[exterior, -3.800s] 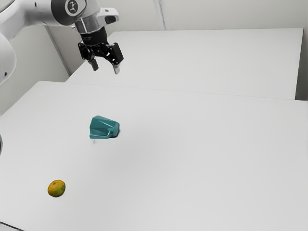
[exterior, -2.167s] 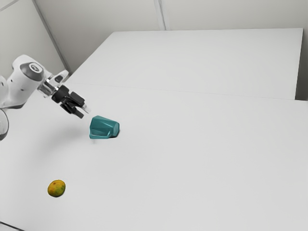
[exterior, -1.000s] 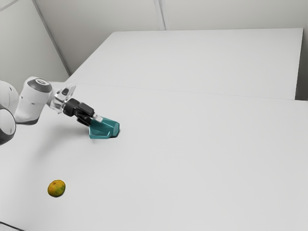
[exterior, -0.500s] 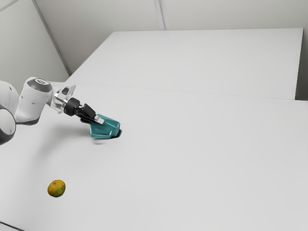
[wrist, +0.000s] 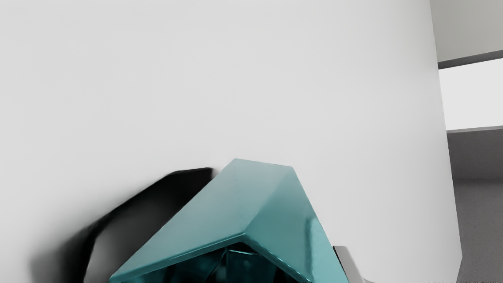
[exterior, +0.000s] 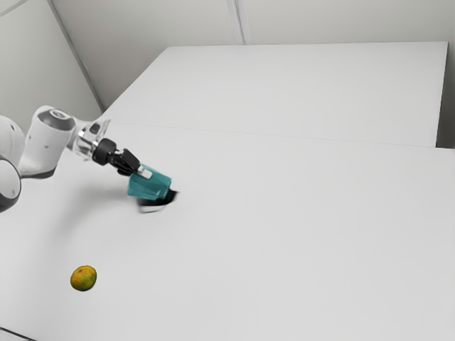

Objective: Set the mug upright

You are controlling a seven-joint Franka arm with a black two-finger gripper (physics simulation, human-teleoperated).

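Observation:
The teal mug (exterior: pixel 148 184) is raised off the table, with a dark shadow beneath it. It hangs tilted, its base toward the exterior view's right. My gripper (exterior: pixel 144 172) is shut on the mug's wall near the rim. In the wrist view, the faceted mug (wrist: pixel 251 204) has its open mouth facing my hand. There, my gripper (wrist: pixel 336 271) has one finger (wrist: pixel 349 265) against the outside of the wall; the other finger is hidden by the mug.
A yellow-green fruit (exterior: pixel 83 278) lies on the white table (exterior: pixel 284 241), toward the near side in the exterior view. Behind this table is another white surface (exterior: pixel 298 89).
My gripper came down from above, reached the mug and closed on its wall. The mug has since risen off the table and shifted slightly toward the exterior view's left. The fruit has stayed put.

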